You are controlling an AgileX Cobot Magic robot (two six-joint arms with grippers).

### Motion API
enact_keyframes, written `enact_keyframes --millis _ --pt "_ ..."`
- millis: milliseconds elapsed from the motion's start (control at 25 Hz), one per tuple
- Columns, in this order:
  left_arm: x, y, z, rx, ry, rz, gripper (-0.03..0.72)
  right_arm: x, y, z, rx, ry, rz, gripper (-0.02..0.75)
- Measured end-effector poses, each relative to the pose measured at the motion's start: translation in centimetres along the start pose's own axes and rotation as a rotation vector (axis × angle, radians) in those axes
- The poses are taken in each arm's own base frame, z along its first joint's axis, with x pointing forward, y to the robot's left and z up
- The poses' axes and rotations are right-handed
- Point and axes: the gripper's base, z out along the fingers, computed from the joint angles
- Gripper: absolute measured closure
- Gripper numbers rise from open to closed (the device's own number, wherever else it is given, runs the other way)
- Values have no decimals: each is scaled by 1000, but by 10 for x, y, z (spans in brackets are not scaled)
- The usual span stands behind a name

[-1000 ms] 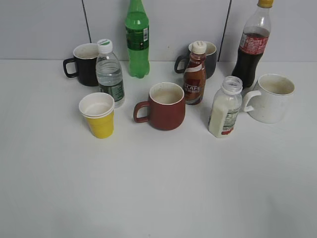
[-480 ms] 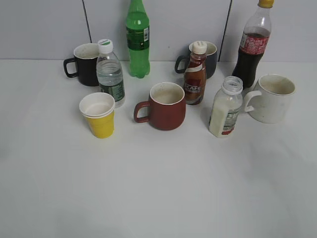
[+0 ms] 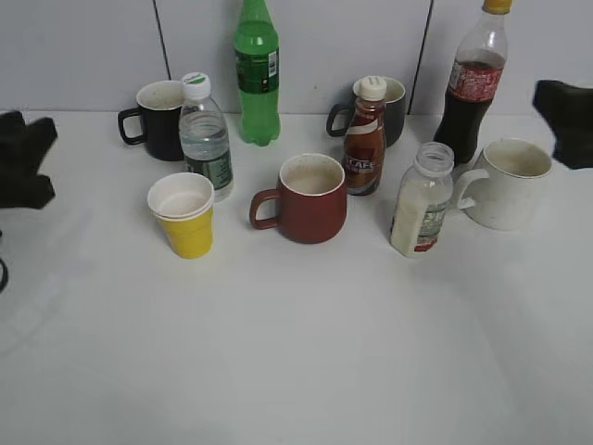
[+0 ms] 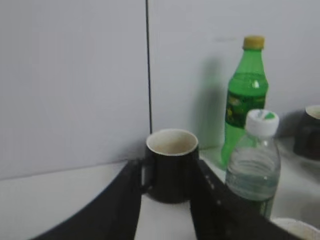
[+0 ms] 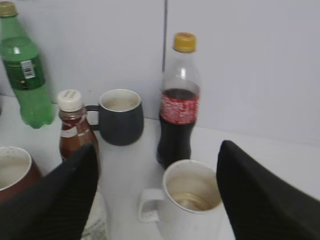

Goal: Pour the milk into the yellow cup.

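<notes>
Milk bottle (image 3: pixel 422 200) stands upright on the counter (image 3: pixel 296 352), uncapped, at eight o'clock from my right tool (image 3: pixel 565 119), the nearer one, fingers spread wide. Yellow cup (image 3: pixel 184 215) sits well apart at its nine o'clock.

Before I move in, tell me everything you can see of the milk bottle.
The milk bottle is small, squat, clear plastic, with a wide neck and no cap. White liquid fills it to about the shoulder. A white label with red near the bottom wraps its body. It stands upright on the table, between the dark red mug and the white mug, touching neither. No gripper holds it.
</notes>
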Motion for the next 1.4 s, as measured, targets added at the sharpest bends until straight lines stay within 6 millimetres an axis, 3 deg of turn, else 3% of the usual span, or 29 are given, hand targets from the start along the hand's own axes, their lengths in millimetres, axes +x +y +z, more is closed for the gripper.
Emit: enact_keyframes --millis 80,160,240,320,440,640,920,1160,1400 --pt "21 -2 6 34 54 -1 407 5 12 11 -48 -26 -22 184" --pt "25 -5 5 66 33 3 354 13 24 22 -100 -26 -48 184" --pt "42 -10 3 114 77 -1 322 20 35 30 -147 -32 -80 184" --pt "63 -17 -3 186 167 1 248 31 44 38 -194 -9 -111 184" --pt "76 -25 -7 275 222 13 186 51 50 48 -224 43 -133 184" --pt "96 -33 -2 389 288 42 101 85 52 45 -242 60 -132 161" --pt "120 -34 22 457 321 47 83 117 56 54 -251 37 -99 148" --pt "134 -33 47 490 311 46 83 148 58 59 -251 140 -89 148" --pt "144 -32 69 511 295 32 83 150 57 65 -222 136 -79 148"
